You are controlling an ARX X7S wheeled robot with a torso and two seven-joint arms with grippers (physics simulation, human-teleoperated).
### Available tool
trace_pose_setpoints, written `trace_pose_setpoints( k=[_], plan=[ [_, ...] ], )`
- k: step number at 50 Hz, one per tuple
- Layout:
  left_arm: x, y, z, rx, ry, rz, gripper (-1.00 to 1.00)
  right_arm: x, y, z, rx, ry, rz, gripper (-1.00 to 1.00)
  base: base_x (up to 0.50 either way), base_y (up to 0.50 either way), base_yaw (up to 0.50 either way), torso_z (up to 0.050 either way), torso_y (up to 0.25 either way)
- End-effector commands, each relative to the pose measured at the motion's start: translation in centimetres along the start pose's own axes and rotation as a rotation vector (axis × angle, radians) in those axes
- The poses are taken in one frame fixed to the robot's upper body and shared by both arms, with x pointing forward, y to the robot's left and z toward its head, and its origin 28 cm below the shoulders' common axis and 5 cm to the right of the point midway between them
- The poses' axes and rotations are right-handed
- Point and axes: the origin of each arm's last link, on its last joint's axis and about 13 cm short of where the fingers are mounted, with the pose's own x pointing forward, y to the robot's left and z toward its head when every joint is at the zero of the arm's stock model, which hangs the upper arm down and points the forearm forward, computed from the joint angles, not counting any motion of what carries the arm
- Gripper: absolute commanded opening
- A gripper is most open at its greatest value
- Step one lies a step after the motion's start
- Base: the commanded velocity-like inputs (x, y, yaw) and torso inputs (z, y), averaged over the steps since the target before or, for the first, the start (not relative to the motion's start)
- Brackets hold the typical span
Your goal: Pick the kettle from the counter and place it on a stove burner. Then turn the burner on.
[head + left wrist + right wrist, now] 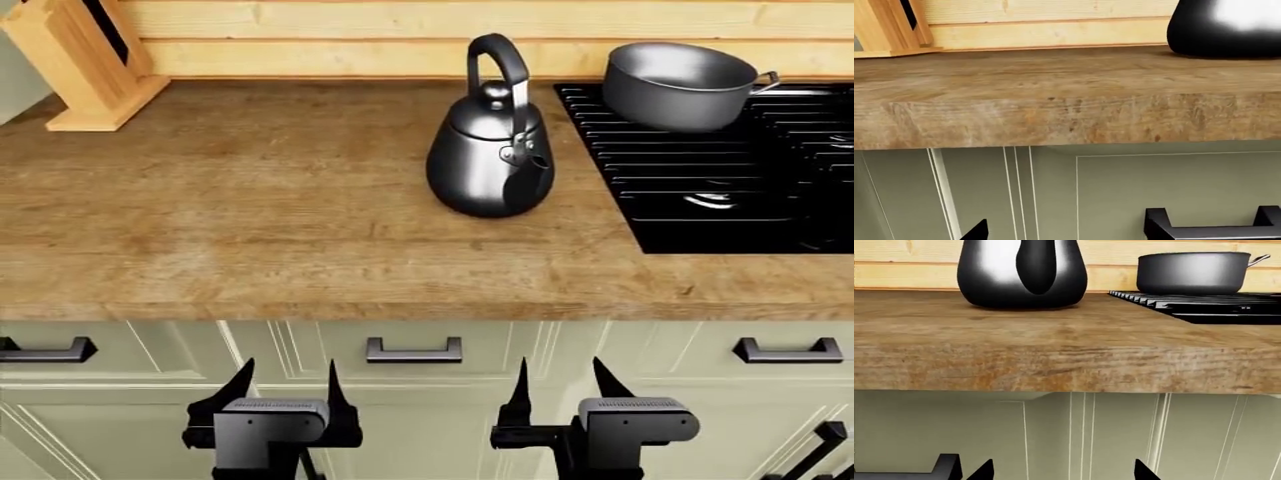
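1. A brown wood-grain counter (267,220) with a thick front edge runs across the room, backed by a pale plank wall (334,40). Below it are sage-green cabinets (160,400) with dark drawer handles (414,350).
2. Both grippers hang below the counter's front edge, in front of the cabinets, touching nothing. The left gripper (288,388) has its two pointed fingers spread wide and holds nothing. The right gripper (561,385) is likewise spread and empty.
3. In the wrist views only dark fingertips show at the frame edge: two for the left (976,231), two for the right (982,471).
4. The kettle (490,150) stands upright on the counter, about midway between front edge and wall, just beside the stove's left edge. Its arched handle rises over a knobbed lid, and its spout faces the front edge.
5. The kettle lies well beyond both grippers, further back on the surface and between them sideways, a little nearer the right one. The right wrist view shows its body's full width; the left wrist view catches only part of it (1224,27).
6. A black stove (721,170) is set into the counter's right part, reaching its right edge in the head view.
7. A saucepan (674,82) sits on the stove's rear left burner, near the wall, apart from the kettle.
8. A wooden knife block (80,65) stands at the counter's far left corner against the wall.
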Motion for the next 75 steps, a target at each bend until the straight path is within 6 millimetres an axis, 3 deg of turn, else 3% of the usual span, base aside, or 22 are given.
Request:
trace_pose_setpoints(
  k=[1,28,41,47,55,57,65,69,75],
  plan=[
    [0.0,0.0,0.0,0.001,-0.001,0.0,1.0,0.0,0.0,0.0,0.001,-0.001,0.0,1.0,0.0,0.0,0.0,0.045,0.154],
    [-0.2,0.0,0.5,-0.018,-0.01,0.007,1.0,-0.1,0.1,0.6,0.001,-0.021,0.006,1.0,0.0,0.0,0.0,0.045,0.155],
    [-1.0,0.6,5.6,-0.016,-0.072,0.001,1.0,-1.1,0.4,6.9,-0.061,-0.105,0.106,1.0,0.0,0.0,0.0,0.004,0.012],
    [-2.1,1.3,8.5,-0.102,-0.031,-0.122,1.0,-1.0,0.1,9.6,-0.054,-0.1,0.141,1.0,0.0,0.0,0.0,0.0,0.0],
    [-1.9,1.8,12.0,0.026,-0.068,-0.223,1.0,-0.5,-0.8,14.4,-0.02,-0.101,0.215,1.0,0.0,0.0,0.0,0.0,0.0],
    [-1.8,1.9,12.4,-0.016,-0.051,-0.245,1.0,-0.3,-1.0,15.3,-0.011,-0.101,0.234,1.0,0.0,0.0,0.0,0.0,0.0],
    [-0.2,2.9,18.1,-0.093,-0.098,-0.251,1.0,0.4,-1.9,19.3,-0.011,-0.117,0.286,1.0,0.0,0.0,0.0,0.0,0.0],
    [1.3,3.4,19.8,-0.187,-0.092,-0.259,1.0,0.7,-2.3,21.3,-0.007,-0.129,0.286,1.0,0.0,0.0,0.0,0.0,0.0],
    [2.9,3.7,22.2,-0.185,-0.117,-0.268,1.0,1.7,-2.8,23.4,-0.014,-0.12,0.267,1.0,0.0,0.0,0.0,0.0,0.0]
  ],
)
